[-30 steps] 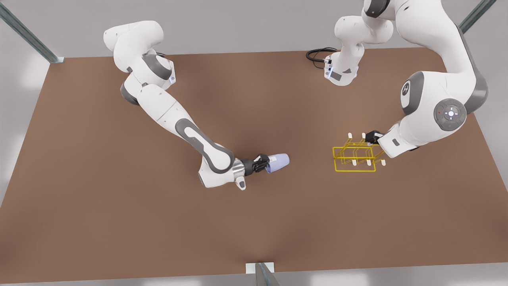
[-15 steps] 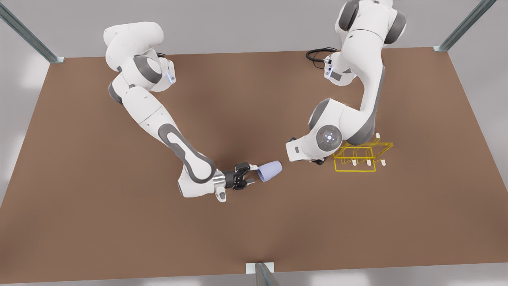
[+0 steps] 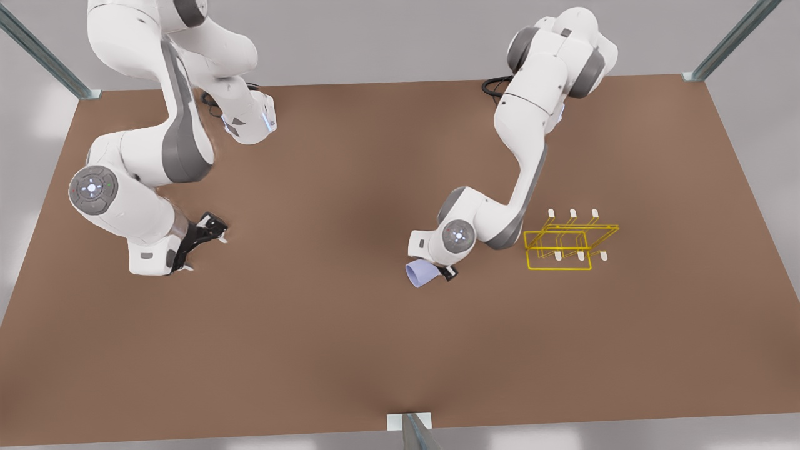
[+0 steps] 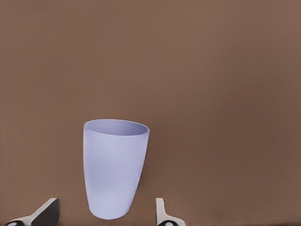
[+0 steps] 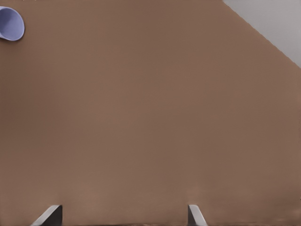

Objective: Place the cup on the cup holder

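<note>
The lavender-blue cup lies on its side on the brown table, mouth toward the front view's left. My left gripper, on the arm at the front view's right, sits right behind the cup's base, mostly hidden under its wrist. In the left wrist view the cup lies between the open fingertips of the left gripper, not touching them. The yellow wire cup holder stands further to the front view's right, with nothing on its pegs. My right gripper hangs open at the front view's left, far from the cup.
A black cable loops beside the arm base at the back of the table. Metal posts stand at the back corners, and one post at the middle of the front edge. Bare brown tabletop surrounds the cup.
The right gripper let go of the cup and drew back to the front view's left. The left arm swung from the cup holder over to the cup, which now lies on the table.
</note>
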You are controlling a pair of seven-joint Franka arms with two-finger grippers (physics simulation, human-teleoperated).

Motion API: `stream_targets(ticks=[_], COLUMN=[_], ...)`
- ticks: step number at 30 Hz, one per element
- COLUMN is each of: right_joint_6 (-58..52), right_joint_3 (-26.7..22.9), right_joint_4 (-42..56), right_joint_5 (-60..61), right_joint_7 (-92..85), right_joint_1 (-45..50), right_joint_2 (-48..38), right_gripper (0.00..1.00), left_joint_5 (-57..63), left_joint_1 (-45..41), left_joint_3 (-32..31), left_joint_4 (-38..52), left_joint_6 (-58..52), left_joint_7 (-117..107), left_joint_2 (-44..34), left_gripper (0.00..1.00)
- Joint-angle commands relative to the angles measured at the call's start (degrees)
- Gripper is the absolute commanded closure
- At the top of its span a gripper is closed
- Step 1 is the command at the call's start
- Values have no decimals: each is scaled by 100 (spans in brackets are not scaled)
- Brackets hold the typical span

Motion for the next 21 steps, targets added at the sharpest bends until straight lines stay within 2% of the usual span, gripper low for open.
stream_targets(ticks=[1,5,21], right_joint_6=[-814,-981,-1772], right_joint_3=[-43,-43,-52], right_joint_4=[383,638,638], right_joint_5=[-306,-395,-658], right_joint_7=[3622,4210,4167], right_joint_1=[-424,-389,-793], right_joint_2=[203,168,212], right_gripper=[0,0,0], left_joint_5=[395,395,-45], left_joint_1=[-2,-10,-72], left_joint_3=[0,9,0], left_joint_4=[-1,-1,8], left_joint_6=[233,479,725], left_joint_7=[1770,1313,627], left_joint_2=[61,158,589], left_gripper=[0,0,0])
